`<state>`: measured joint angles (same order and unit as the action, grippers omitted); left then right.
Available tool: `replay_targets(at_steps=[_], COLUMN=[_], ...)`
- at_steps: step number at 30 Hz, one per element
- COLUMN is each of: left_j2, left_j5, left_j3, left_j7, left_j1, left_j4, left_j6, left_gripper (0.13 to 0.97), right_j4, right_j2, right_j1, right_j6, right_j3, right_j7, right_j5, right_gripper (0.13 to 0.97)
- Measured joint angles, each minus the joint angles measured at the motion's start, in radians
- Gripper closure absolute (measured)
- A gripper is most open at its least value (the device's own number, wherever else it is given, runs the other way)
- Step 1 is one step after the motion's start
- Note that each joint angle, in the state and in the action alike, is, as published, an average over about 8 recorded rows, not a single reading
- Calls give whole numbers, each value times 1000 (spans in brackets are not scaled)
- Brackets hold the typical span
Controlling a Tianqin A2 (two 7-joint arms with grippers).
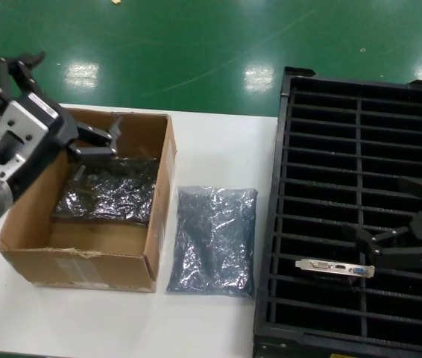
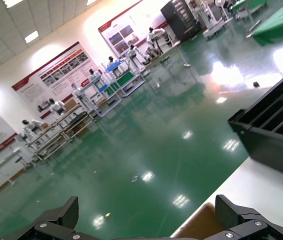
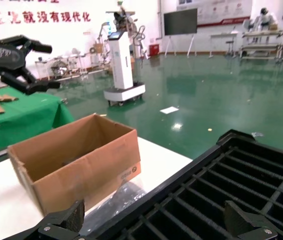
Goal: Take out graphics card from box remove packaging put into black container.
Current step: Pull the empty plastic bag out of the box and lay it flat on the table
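Thin dark graphics card with silver bracket (image 1: pixel 335 268) sits slotted in large black slotted plastic tray (image 1: pixel 360 112), at 8 o'clock of right end effector (image 1: pixel 373 246), fingers spread. Left end effector (image 1: pixel 99 139) spread over brown cardboard box (image 1: pixel 84 261).

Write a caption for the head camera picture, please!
Left gripper open above the box; right gripper open beside a graphics card slotted in the black container; empty packaging lies between.

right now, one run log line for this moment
left gripper: open, over box above bagged card | right gripper: open, above graphics card slotted in black container | empty packaging: on table
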<state>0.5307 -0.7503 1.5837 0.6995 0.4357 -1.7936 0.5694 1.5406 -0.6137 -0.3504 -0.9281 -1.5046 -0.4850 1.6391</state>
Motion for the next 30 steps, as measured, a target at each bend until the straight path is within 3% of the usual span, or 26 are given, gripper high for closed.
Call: replay_targets(at_steps=[30], left_j2=[-105], left_j5=[-479], left_j3=[7], left_j7=[-319], left_j1=[-199], left_j4=[88], left_j6=[-260], left_gripper=[132], right_j4=[27], right_j2=[143], right_j1=[160], right_j6=[424], right_j3=[-44], right_j7=[221], right_j5=[73], right_gripper=[129])
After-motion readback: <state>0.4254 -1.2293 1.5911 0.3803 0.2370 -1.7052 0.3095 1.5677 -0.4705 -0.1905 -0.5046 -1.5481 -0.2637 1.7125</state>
